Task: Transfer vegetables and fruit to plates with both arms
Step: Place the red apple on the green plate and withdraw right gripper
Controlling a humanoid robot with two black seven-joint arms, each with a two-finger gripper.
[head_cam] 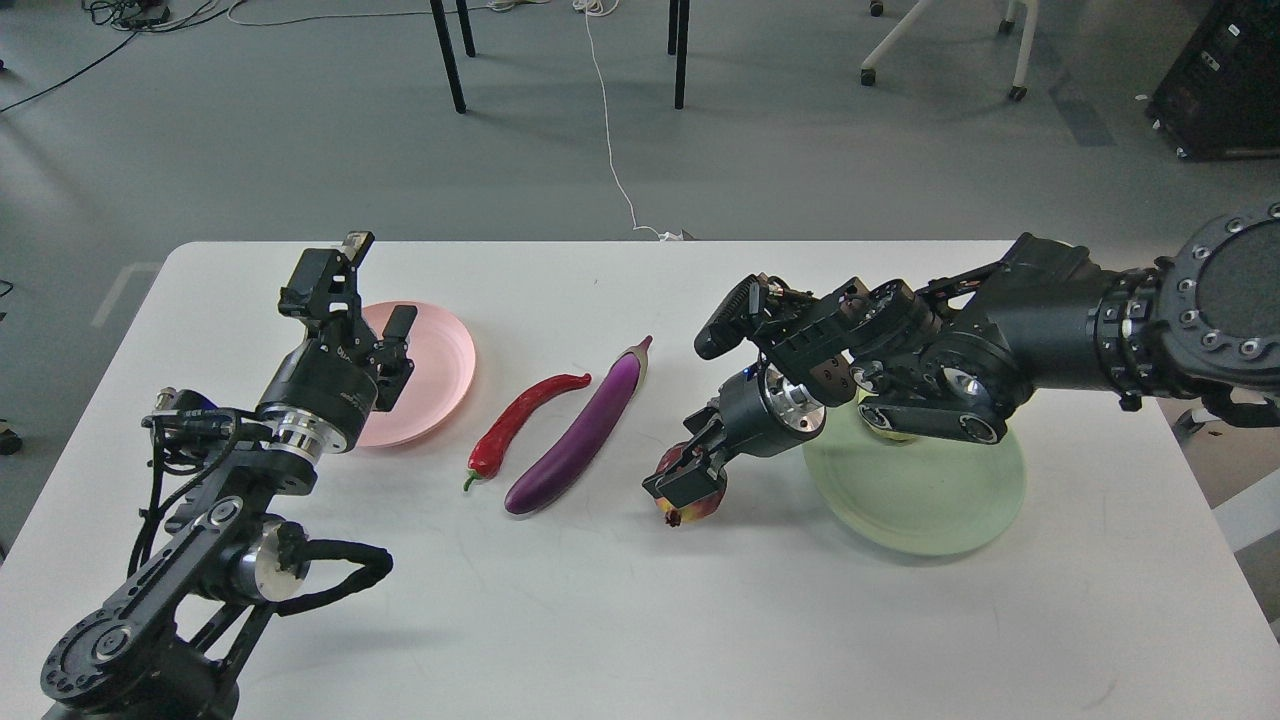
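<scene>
My right gripper (pixel 686 482) is down over the dark red fruit (pixel 700 507) in the table's middle, jaws open on either side of it, and the fruit rests on the table. The pale yellow-green fruit (pixel 882 430) lies on the mint green plate (pixel 930 500), mostly hidden behind my right arm. My left gripper (pixel 365 300) is open and empty above the near edge of the pink plate (pixel 445 360). The red chili pepper (pixel 520 420) and the purple eggplant (pixel 585 430) lie side by side between the plates.
The white table (pixel 640 620) has its far edge just beyond the plates. Chair and table legs (pixel 448 55) and a white cable (pixel 610 150) are on the floor behind.
</scene>
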